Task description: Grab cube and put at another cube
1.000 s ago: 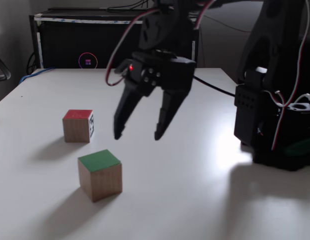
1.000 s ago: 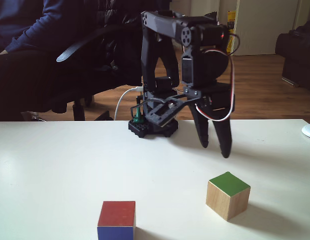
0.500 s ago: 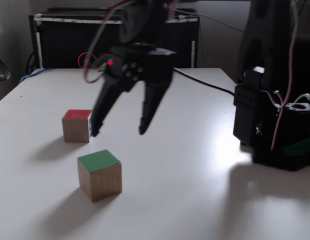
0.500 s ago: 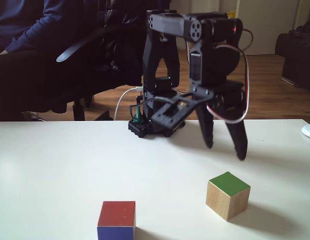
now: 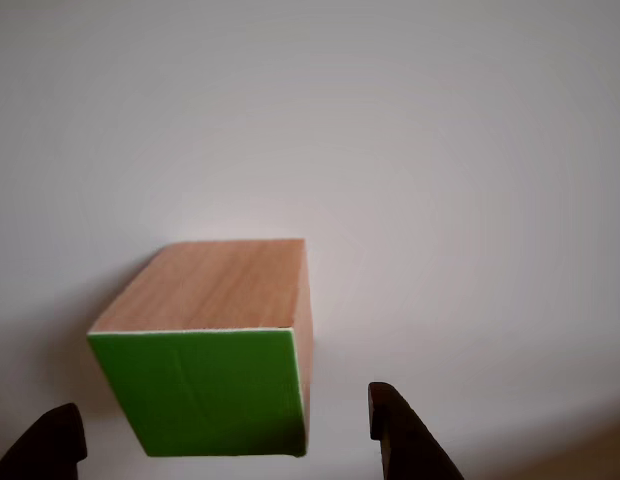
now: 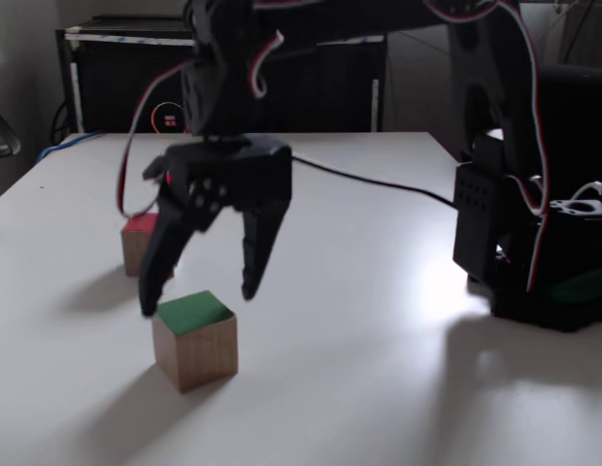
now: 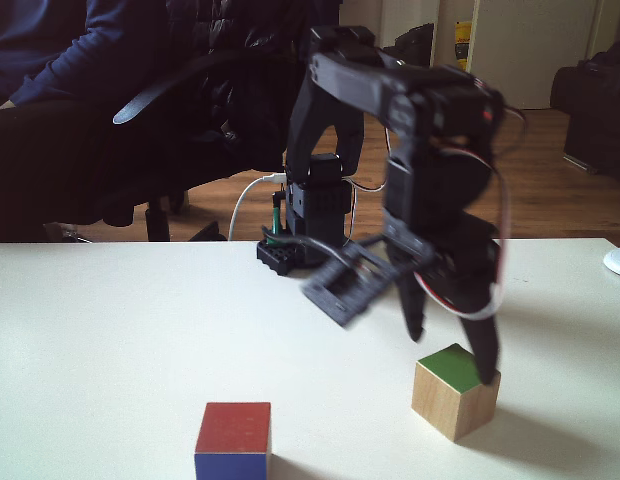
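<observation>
The black two-finger gripper (image 6: 196,299) hangs wide open and empty, straddling the light wooden cube with the green top (image 6: 194,339) on the white table (image 6: 379,388). One fingertip (image 7: 487,372) sits close above an edge; descending, it could knock the cube askew.

No legible words, brand names or numbers appear anywhere in the scene. The nearest thing to a sign is a small glowing ring emblem (image 6: 168,118) with red squares inside, on the dark cabinet (image 6: 107,83) at the far left behind the counter in a fixed view; it carries no readable characters.
</observation>
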You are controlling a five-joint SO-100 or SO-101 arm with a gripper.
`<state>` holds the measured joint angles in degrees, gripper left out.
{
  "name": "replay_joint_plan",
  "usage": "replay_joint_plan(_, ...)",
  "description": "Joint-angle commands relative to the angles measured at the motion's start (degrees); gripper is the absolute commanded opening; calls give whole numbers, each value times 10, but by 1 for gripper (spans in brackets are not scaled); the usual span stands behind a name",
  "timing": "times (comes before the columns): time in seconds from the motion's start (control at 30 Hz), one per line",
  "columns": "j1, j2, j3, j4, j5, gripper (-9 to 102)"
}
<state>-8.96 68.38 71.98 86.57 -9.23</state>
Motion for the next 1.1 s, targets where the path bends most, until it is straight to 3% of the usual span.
replay_joint_plan(0.0,-13,-16,-53,7,6,44)
replay_joint_plan(0.9,-4,-172,-188,31,6,42)
replay_joint_plan(1.07,2,-193,-209,32,0,37)
